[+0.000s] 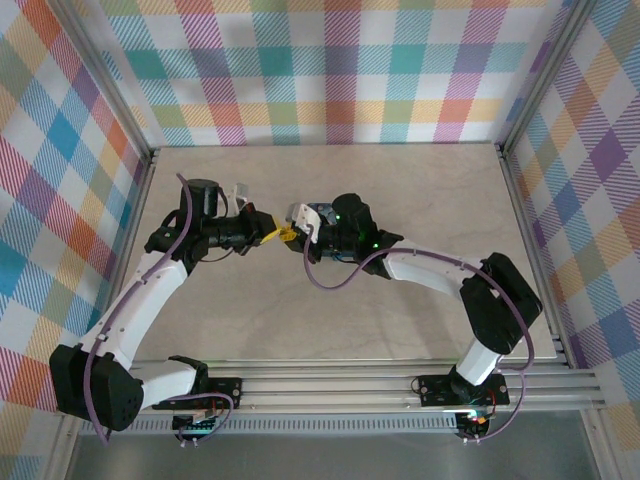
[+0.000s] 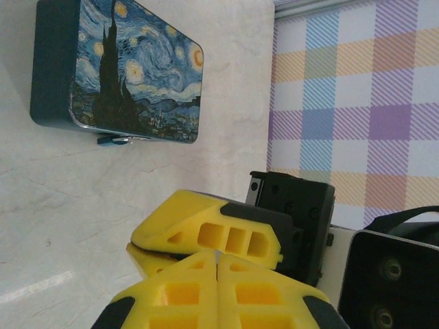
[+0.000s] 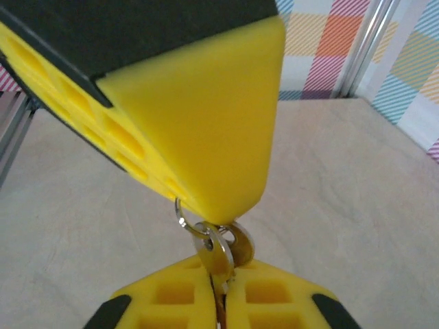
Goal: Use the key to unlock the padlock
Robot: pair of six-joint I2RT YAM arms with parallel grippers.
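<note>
— What lies on the beige stone-look table (image 1: 420,190)?
— A dark blue starry-night-print tin box (image 2: 130,68), lying flat. The tiny bluish metal padlock (image 2: 118,140) sits against its edge.
— And the pincers?
— They meet tip to tip near the table's middle. The yellow-fingered left gripper (image 2: 218,264) is pressed together. The yellow-fingered right gripper (image 3: 219,274) pinches the tiny slim metal key (image 3: 218,259), whose thin wire ring (image 3: 180,218) touches the left tip.

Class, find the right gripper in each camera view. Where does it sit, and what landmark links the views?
Top external: right gripper, centre of the table, pointing left.
Left wrist: gripper lower middle, yellow fingers pointing left.
Right wrist: gripper bottom centre, shut on the key.
Shared landmark: the left gripper, facing it tip to tip.
</note>
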